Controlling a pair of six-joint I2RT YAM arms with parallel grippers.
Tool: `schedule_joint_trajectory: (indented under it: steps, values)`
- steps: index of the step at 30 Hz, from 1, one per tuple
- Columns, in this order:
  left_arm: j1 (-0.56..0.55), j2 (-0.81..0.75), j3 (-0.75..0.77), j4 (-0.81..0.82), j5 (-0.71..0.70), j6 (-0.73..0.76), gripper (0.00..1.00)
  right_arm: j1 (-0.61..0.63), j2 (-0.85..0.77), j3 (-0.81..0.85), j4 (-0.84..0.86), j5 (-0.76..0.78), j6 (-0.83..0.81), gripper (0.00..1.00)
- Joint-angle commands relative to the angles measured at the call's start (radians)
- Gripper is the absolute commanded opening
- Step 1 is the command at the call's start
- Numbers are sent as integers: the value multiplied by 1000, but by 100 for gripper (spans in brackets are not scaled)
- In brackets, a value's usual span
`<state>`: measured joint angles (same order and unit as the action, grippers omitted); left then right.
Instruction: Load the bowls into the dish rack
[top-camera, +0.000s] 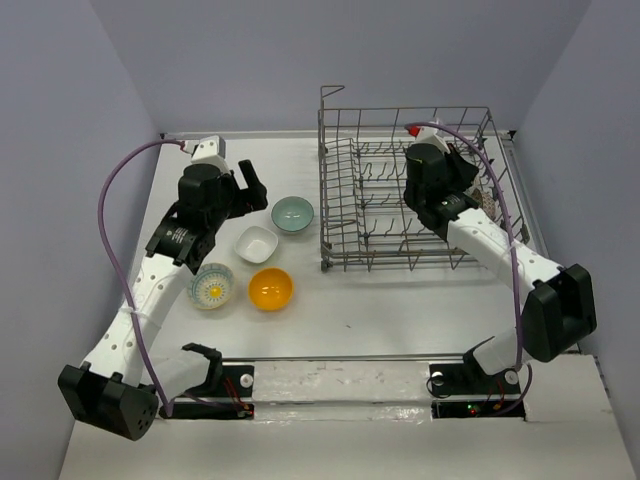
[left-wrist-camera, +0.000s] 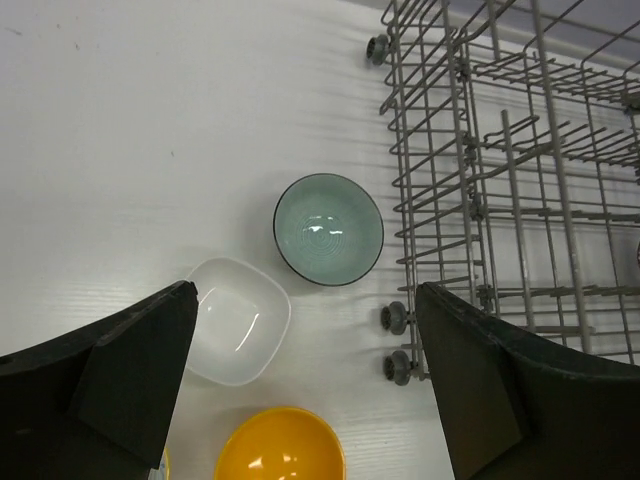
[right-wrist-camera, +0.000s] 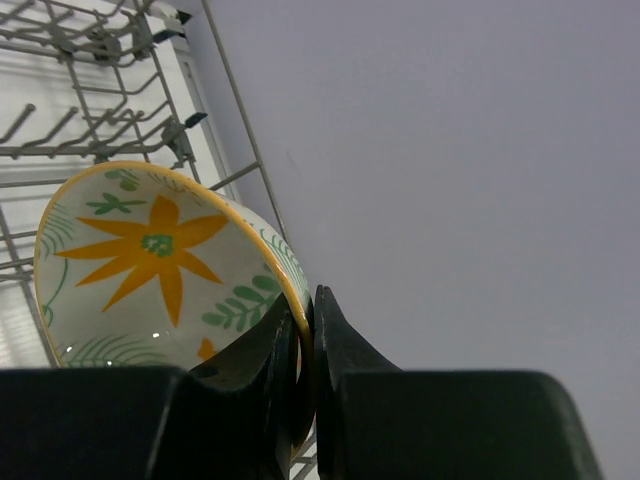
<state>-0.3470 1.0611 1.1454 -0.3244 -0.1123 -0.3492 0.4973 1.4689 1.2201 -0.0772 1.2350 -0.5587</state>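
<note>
The weakest point is the right arm's (top-camera: 500, 250) hold. Its jaws are nearly closed on just the rim of the yellow-and-white patterned bowl (right-wrist-camera: 150, 270). The bowl hangs tilted, flowered inside toward the wrist camera, over the 3 o'clock side of the dish rack (top-camera: 326, 200) and close to its side wires. So thin a pinch on a glazed edge could let the bowl pivot or slip. If it is let go before it sits between the tines, it would likely drop flat or knock against the wire. The left arm's (top-camera: 150, 290) jaws stand wide and empty above the counter (top-camera: 400, 310), with the pale teal bowl (left-wrist-camera: 328, 228) at 12 o'clock ahead of them. The white squarish bowl (left-wrist-camera: 235, 320) lies just beside the teal one, between its 7 and 8 o'clock. A wide descent could therefore nudge it, or shove the teal bowl toward the rack's small wheels (left-wrist-camera: 395, 318) at its 5 o'clock. The orange-yellow bowl (top-camera: 271, 289) sits at about 6 o'clock of the white one, and the blue-rimmed bowl (top-camera: 211, 286) between its 7 and 8 o'clock, so four bowls are not yet loaded. Whether any bowl already stands in the rack I cannot tell. The rack takes up the counter's 1 to 2 o'clock area. The counter itself is white, smooth and faintly lined, and looks slick enough for a bumped bowl to skate. Plain pale lilac-grey walls (top-camera: 250, 60) close it in on three sides.
</note>
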Motion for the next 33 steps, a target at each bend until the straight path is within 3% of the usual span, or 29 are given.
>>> schedule_joint_trajectory:
  steps: [1, 4, 9, 33]
  values:
    - [55, -30, -65, 111, 108, -14, 99, -32, 4, -7, 162, 72, -107, 1]
    - [100, -26, -116, 151, 203, -33, 99, -45, 18, -30, 183, 60, -132, 1]
    - [143, -27, -159, 188, 237, -47, 99, -65, 27, -70, 226, 46, -158, 1]
    - [167, -6, -182, 205, 283, -60, 99, -114, 148, -116, 277, 17, -159, 1]
